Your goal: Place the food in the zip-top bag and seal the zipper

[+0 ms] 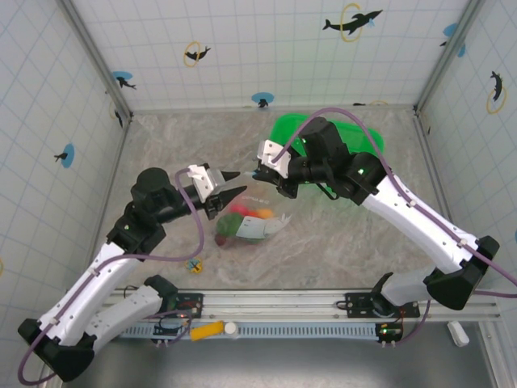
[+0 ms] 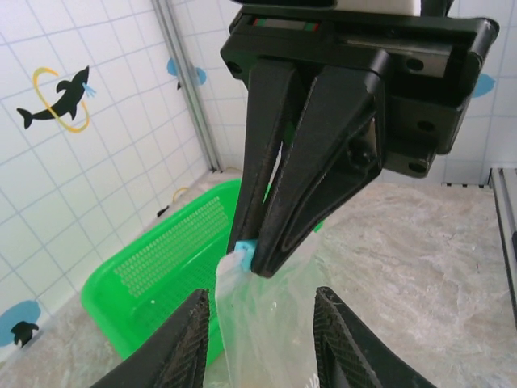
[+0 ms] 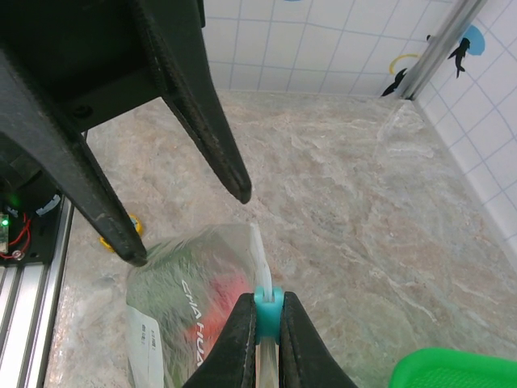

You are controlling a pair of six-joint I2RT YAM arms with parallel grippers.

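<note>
Right pincer (image 3: 265, 314), at the lower centre of its wrist view, is clamped on the zipper (image 3: 258, 260). The strip runs up-frame toward the left pincer (image 2: 262, 305), whose jaws stand apart astride the zip-top bag (image 1: 252, 225). The bag is mid-frame over the table (image 1: 347, 242), with the food (image 1: 233, 226) inside.

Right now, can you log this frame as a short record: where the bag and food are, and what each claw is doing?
zip-top bag: clear, mid-table, top edge raised between the claws
food: inside the bag; red, orange and green pieces show
left claw: open, fingers either side of the bag's upper part
right claw: shut on the teal slider of the zipper
seal: cannot tell how far it is closed
green basket: at the back of the table, behind the right arm
</note>
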